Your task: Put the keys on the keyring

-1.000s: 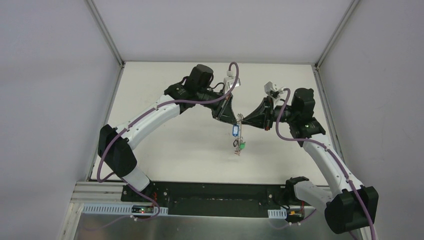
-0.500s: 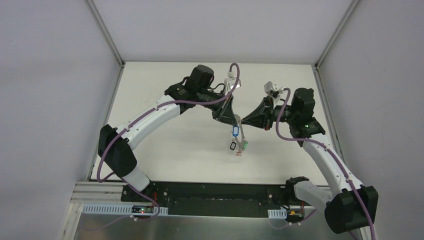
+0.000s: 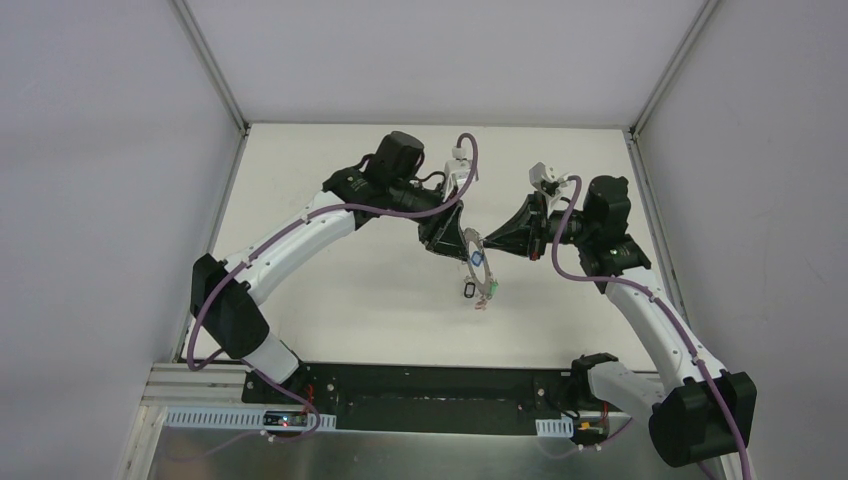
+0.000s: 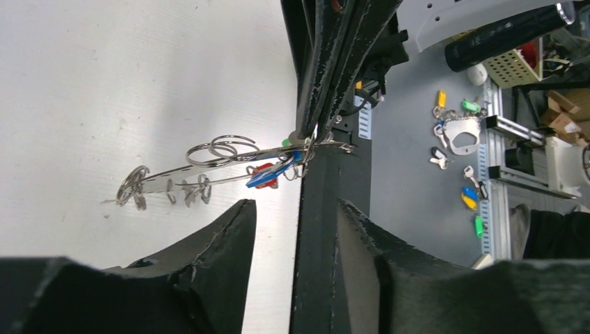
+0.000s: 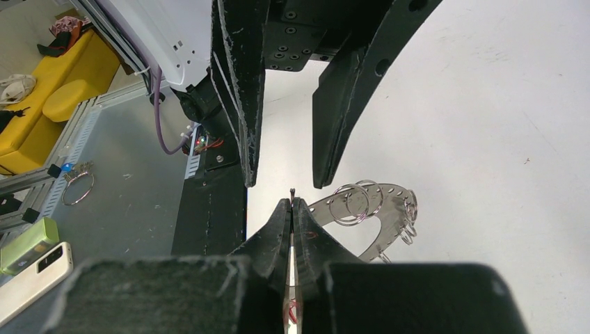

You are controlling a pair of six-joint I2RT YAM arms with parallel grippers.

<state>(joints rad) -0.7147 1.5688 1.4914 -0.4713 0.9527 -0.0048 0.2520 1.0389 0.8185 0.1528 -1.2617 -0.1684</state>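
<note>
Overhead view of a white table (image 3: 330,290) with two robot arms meeting above its middle. My left gripper (image 4: 296,209) comes in from about 10 o'clock. Its jaws stand moderately apart and grip nothing. My right gripper (image 5: 292,205) comes in from 2 o'clock with its jaws pinched tight on the rim of the keyring (image 5: 379,219). The ring is a flat grey disc with small wire loops along its edge, held up off the table between the two grippers. The keys dangle from it toward 6 o'clock. I can make out a blue-tagged key (image 4: 268,174) nearest the grip, with a black tag (image 3: 468,291) and a green tag (image 3: 491,289) lower down. A red one sits beside the blue. I judge the threading largely done, since every key I can find over the table hangs from the ring. What I cannot tell is whether each is fully seated on its loop. What remains is probably that check and setting the ring down.
</note>
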